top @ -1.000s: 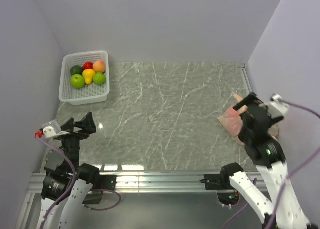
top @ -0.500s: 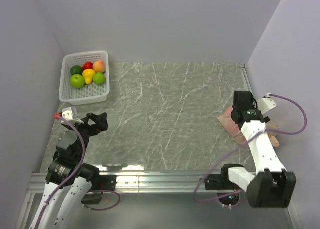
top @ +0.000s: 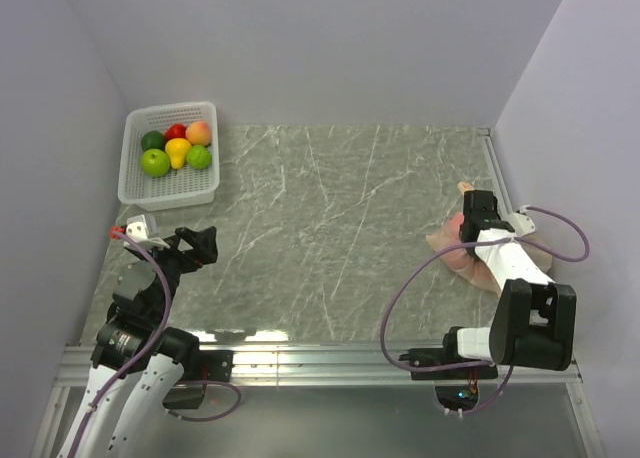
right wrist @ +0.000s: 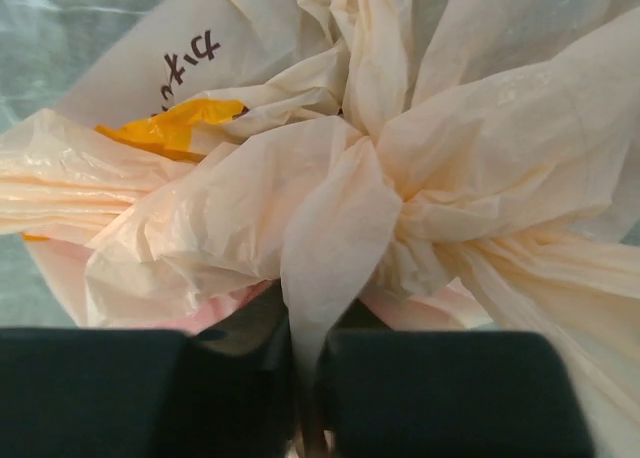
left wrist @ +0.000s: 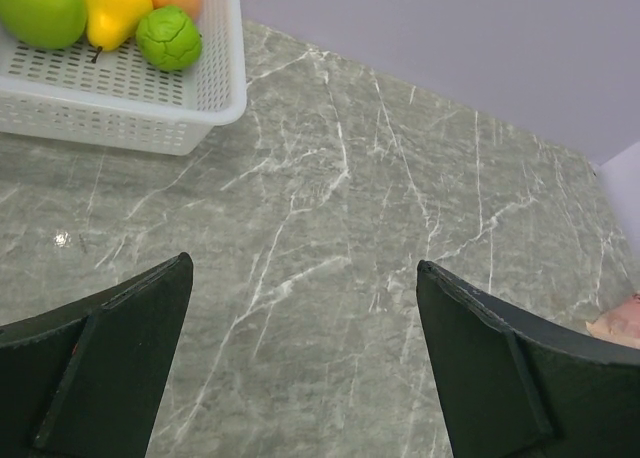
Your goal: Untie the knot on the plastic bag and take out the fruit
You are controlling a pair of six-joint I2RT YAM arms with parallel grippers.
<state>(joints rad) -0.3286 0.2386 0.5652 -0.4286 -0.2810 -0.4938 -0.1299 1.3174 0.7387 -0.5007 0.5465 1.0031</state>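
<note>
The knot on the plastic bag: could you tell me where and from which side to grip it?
Pinch the loose tail below the knot, from the right gripper side: it juts as a flat flap; the centre is bunched tight.

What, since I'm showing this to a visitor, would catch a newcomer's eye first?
The knotted peach plastic bag at the right edge of the table, a flap of it pinched in the right hand. Then the white basket of bright fruit in the far left corner.
</note>
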